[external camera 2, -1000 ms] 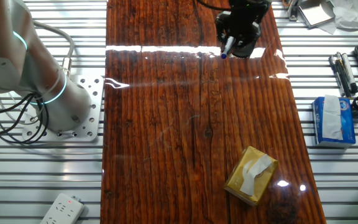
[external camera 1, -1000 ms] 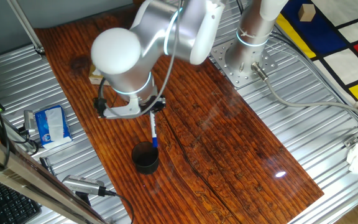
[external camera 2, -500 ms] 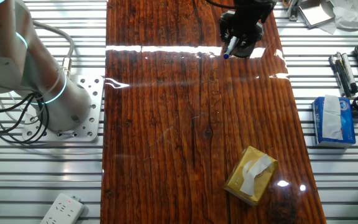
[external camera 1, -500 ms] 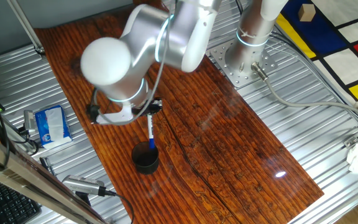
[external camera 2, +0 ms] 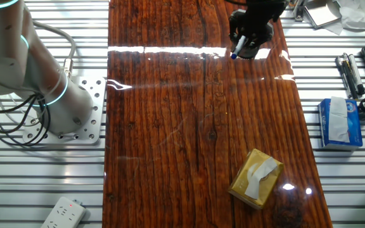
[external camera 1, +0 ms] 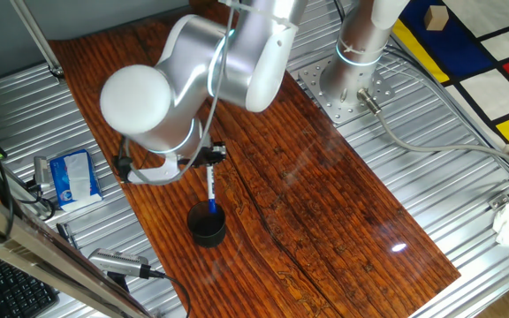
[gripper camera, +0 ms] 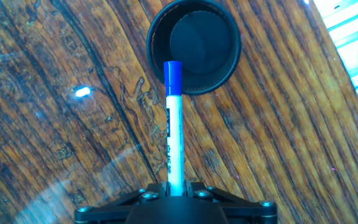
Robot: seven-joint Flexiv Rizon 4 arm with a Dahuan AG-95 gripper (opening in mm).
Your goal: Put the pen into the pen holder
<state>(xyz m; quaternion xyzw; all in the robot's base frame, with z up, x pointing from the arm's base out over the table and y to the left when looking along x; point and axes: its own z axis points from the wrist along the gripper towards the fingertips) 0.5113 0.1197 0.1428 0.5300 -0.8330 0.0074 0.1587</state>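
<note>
One pen point(gripper camera: 174, 124) above pen holder point(gripper camera: 193, 46)

In the hand view, the hand point(gripper camera: 174, 194) is showing only as a dark strip cut off by the bottom edge, but its fingertips are showing on both sides of the pen and the rear end of the pen point(gripper camera: 174, 130) is disappearing into it. In one fixed view, the hand is showing below the arm's large joint, and the pen's point(external camera 1: 210, 188) upper end is vanishing into the fingers. In the other fixed view, the pen holder point(external camera 2: 252, 47) is lying mostly hidden under the dark hand point(external camera 2: 253, 25), itself clipped by the top edge.
</note>
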